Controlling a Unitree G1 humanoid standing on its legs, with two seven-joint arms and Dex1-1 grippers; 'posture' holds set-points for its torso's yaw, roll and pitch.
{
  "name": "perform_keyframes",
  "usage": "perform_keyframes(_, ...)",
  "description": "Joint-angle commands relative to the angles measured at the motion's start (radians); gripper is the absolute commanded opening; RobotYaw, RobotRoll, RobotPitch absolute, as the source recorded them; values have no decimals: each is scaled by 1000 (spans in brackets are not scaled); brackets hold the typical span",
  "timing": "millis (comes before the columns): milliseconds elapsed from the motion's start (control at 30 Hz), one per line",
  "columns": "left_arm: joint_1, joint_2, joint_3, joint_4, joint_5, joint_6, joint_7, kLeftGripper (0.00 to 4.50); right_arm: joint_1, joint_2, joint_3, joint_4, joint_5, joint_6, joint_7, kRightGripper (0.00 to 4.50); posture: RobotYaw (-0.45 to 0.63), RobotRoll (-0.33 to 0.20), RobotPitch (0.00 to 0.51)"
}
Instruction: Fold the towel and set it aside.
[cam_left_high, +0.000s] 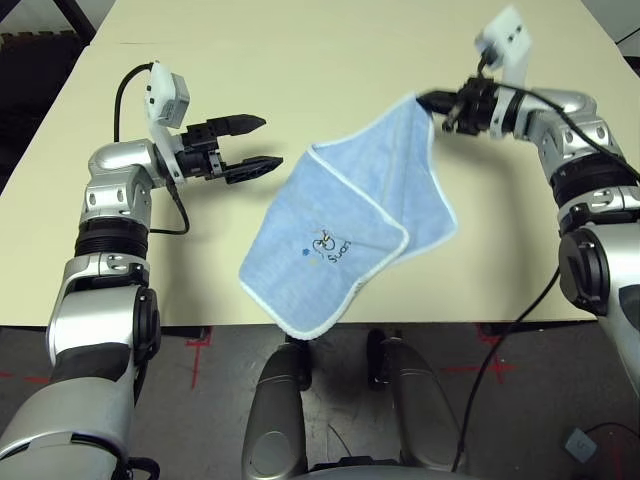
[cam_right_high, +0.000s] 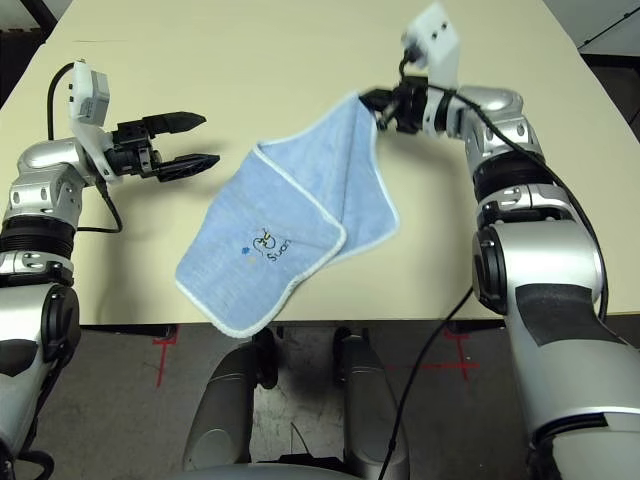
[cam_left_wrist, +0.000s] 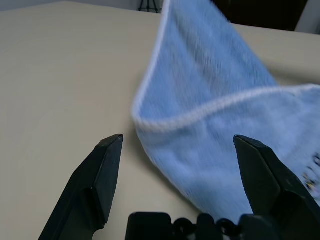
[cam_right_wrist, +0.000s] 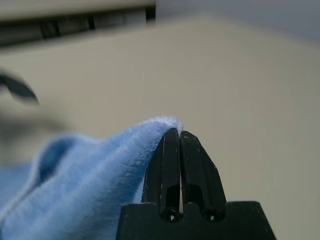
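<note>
The light blue towel (cam_left_high: 340, 225) with white edging hangs by one corner from my right gripper (cam_left_high: 432, 103), which is shut on that corner and holds it up over the table. The cloth drapes down and toward me, partly doubled over, its lower end hanging past the table's near edge. A small cartoon logo with dark lettering (cam_left_high: 325, 245) faces up. My left gripper (cam_left_high: 262, 143) is open, hovering just left of the towel's upper left fold, apart from it. In the left wrist view the towel's white-edged fold (cam_left_wrist: 210, 107) lies ahead of the spread fingers. The right wrist view shows the towel (cam_right_wrist: 90, 185) pinched at the shut fingertips.
The beige table (cam_left_high: 300, 60) stretches wide behind and to both sides of the towel. Its near edge (cam_left_high: 180, 324) runs just in front of me, with dark floor marked by red tape below. A black cable loops from my left wrist back to the arm.
</note>
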Motion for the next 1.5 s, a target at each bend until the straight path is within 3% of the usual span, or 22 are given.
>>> perform_keyframes(33,22,-11,9,-8,-13,-1,24,4500,-70,5,-58,-30,76,-51,32,24,-54,0,316)
perform_keyframes(267,17,-36,19,-17,-29,9,62,4500,-241,-7,-121,-56,166,-86,75,24,-54,0,314)
perform_keyframes(400,14,-49,26,-24,-40,15,77,4500,-312,-3,-109,-57,161,-95,77,24,-58,0,315)
perform_keyframes(767,-53,-142,72,-173,-139,158,217,4500,-235,42,-56,-50,113,-96,22,24,-30,0,314)
perform_keyframes(967,-70,-155,62,-191,-141,167,252,4500,-234,47,-56,-54,117,-93,21,24,-33,0,309)
perform_keyframes(1367,-121,-263,43,-315,-180,308,393,4500,-230,49,-57,-50,115,-102,12,24,-20,0,307)
perform_keyframes(1500,-116,-294,12,-338,-151,339,450,4500,-229,52,-56,-47,113,-104,9,24,-17,0,307)
